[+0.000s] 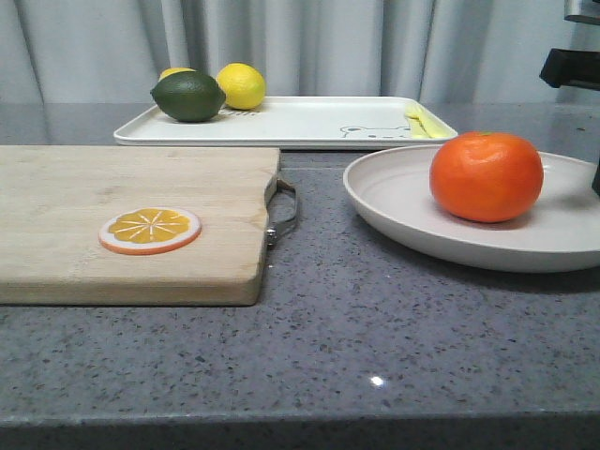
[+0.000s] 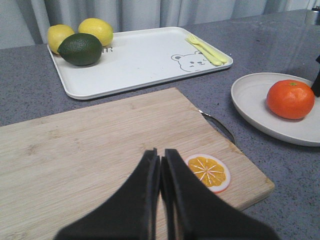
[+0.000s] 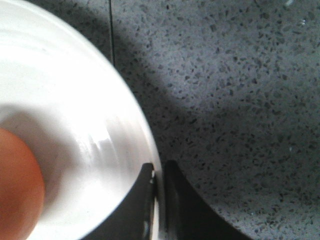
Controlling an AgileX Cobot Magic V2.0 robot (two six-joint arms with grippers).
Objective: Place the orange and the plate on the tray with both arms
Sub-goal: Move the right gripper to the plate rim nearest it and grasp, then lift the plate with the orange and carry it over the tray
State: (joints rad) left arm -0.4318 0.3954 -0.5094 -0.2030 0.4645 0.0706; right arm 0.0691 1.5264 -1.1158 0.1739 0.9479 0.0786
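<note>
Right wrist view: right gripper pinches the plate rim, one finger inside and one outside, likely to carry the dish with the orange sitting on it. Left gripper hovers pressed together and empty over the cutting board. Tray sits behind, well apart, holding lemons and a lime.

Grey speckled countertop; pale pleated curtains behind.
</note>
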